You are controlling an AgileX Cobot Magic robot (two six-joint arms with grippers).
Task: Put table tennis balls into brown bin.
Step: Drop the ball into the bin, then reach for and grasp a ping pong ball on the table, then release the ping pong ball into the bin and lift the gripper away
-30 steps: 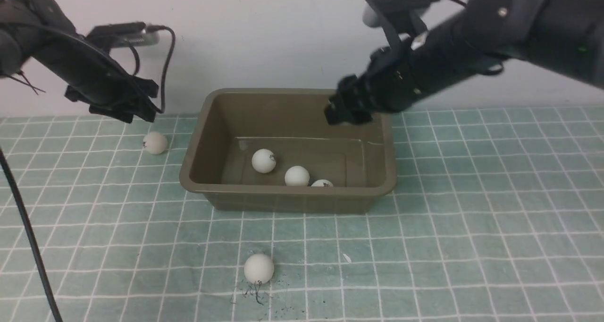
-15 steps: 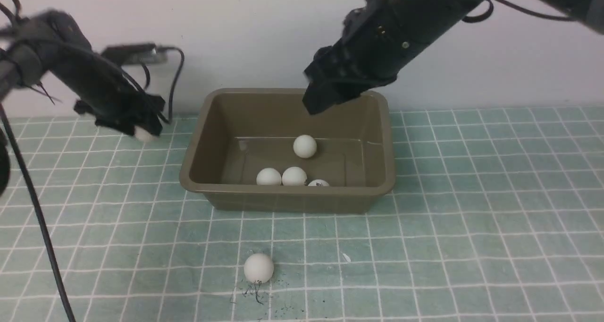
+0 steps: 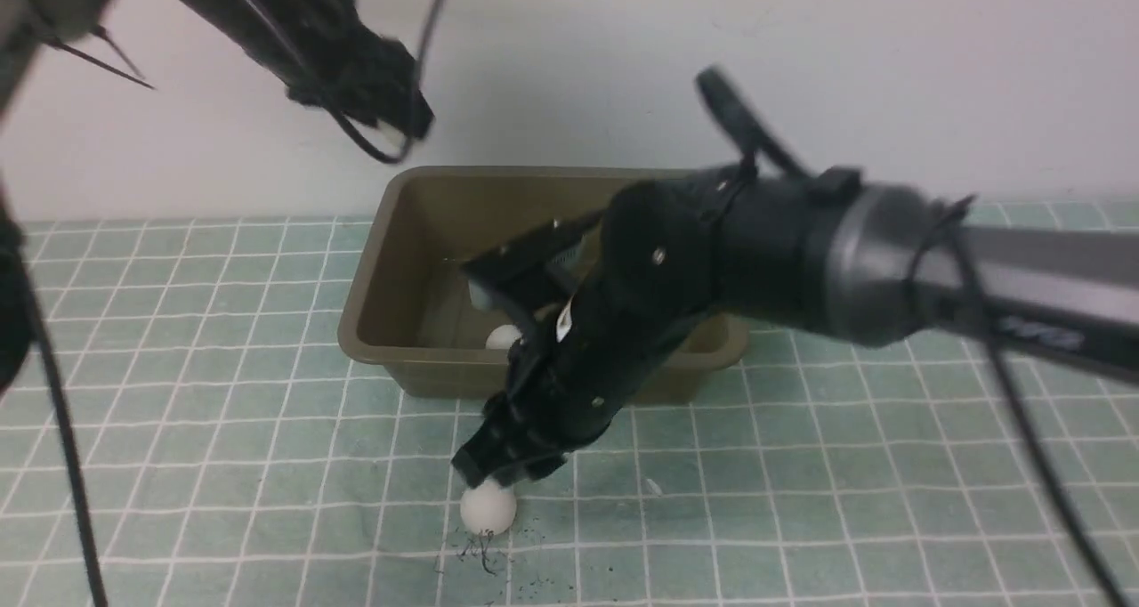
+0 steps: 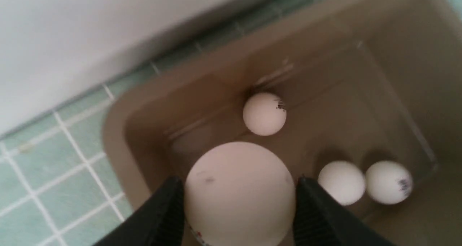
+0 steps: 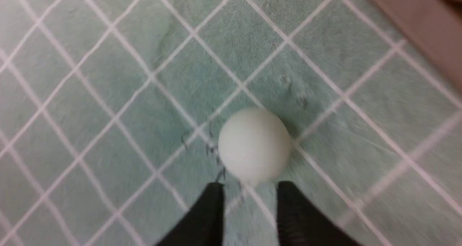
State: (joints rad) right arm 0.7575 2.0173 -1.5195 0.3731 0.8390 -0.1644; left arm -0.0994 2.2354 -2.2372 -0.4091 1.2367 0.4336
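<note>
The brown bin (image 3: pixel 374 269) stands mid-table. My left gripper (image 3: pixel 391 131) hangs above its far left corner, shut on a table tennis ball (image 4: pixel 240 192) that fills the gap between the jaws. Below it, in the left wrist view, three balls lie on the floor of the bin (image 4: pixel 361 29): one apart (image 4: pixel 264 113) and two side by side (image 4: pixel 341 183). From the front only one ball (image 3: pixel 504 336) shows inside; my right arm hides the others. My right gripper (image 3: pixel 498 473) is low over the mat in front of the bin, open, fingertips just short of a loose ball (image 3: pixel 488 507) (image 5: pixel 254 145).
A green mat with a white grid (image 3: pixel 222 429) covers the table, and a pale wall stands close behind the bin. My right arm (image 3: pixel 801 251) stretches across the bin's front right. Dark scribbles (image 3: pixel 480 554) mark the mat by the loose ball.
My left gripper closed on the ball left of the bin and carried it up over the bin's far left corner. My right gripper let a ball fall into the bin, then swung down to the front ball.
</note>
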